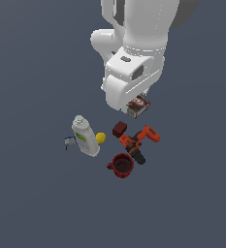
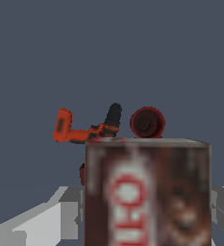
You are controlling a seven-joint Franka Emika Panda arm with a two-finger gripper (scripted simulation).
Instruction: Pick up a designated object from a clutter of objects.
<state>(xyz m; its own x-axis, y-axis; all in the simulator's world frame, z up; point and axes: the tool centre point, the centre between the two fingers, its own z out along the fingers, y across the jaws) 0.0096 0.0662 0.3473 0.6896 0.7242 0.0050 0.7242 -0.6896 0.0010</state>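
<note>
While the gripper (image 2: pixel 147 211) is clamped on the small box (image 2: pixel 147 192), other items lie apart. Red mug (image 1: pixel 122 165) looks hollow, nothing visible inside.

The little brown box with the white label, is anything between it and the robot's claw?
No. In the wrist view the small box sits right between the gripper's fingers, filling the gap. The drill and red mug lie beyond it, out of the way.
</note>
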